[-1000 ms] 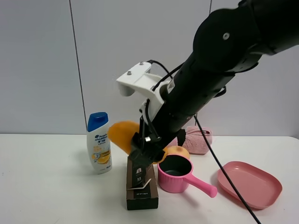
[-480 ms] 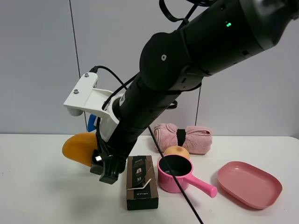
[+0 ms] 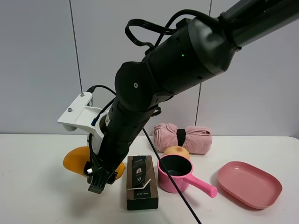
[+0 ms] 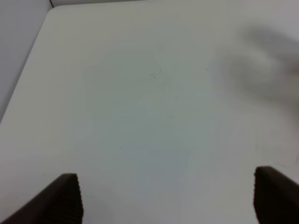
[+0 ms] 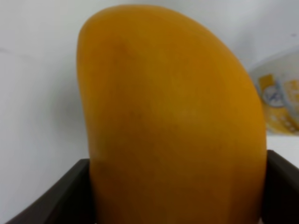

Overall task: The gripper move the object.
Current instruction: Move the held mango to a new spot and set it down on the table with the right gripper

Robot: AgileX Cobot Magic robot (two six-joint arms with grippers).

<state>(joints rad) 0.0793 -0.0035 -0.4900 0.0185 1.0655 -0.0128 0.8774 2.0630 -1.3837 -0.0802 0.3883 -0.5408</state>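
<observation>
The orange-yellow mango is held by my right gripper, which has reached across to the left side of the table, left of the brown box. The mango hangs low; I cannot tell whether it touches the table. In the right wrist view the mango fills the picture, and the right gripper is shut on it, with a dark finger at each side. My left gripper is open and empty over bare white table; it does not show in the exterior view.
A brown box lies beside the gripper. To its right are a pink cup with a handle, a round peach-coloured fruit, a rolled pink towel and a pink plate. A shampoo bottle stands behind the mango.
My right arm has swung left and down with the mango, from above the brown box to low over the table left of it. The arm now hides the shampoo bottle.
</observation>
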